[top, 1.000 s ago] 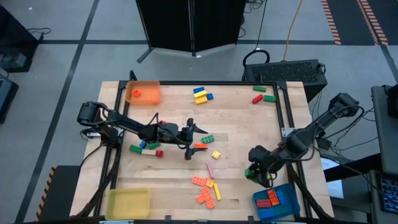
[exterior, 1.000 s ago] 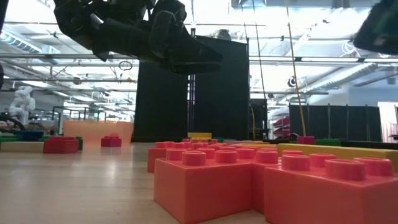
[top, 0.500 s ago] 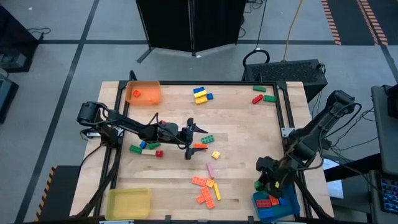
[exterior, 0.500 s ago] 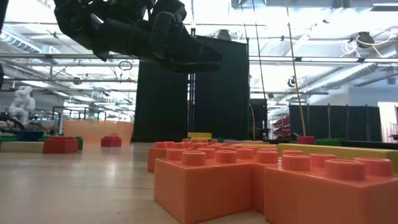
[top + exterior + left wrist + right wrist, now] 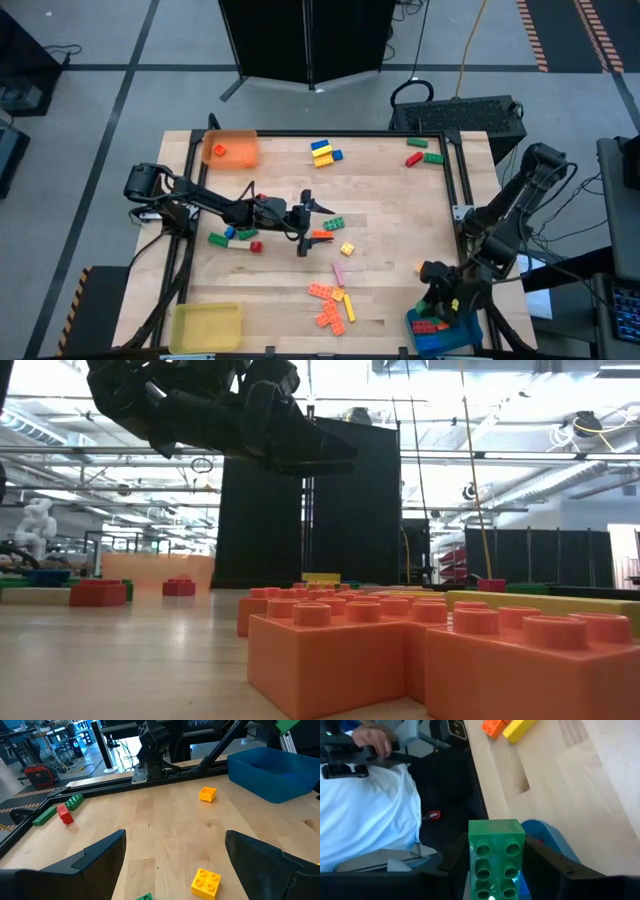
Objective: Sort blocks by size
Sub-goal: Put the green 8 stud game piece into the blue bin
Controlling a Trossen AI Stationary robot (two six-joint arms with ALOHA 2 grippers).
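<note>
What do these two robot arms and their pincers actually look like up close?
Both arms are dark, nearly black, built of slim jointed segments with rounded joint housings and thin black cables running along them. The left gripper ends in two broad, flat, wedge-shaped black fingers. The right gripper has the same dark fingers. No markings are readable.

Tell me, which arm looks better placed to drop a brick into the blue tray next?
The right one, probably. Its gripper already holds a green brick in its jaws at the blue tray; the left gripper hangs open mid-table.
</note>
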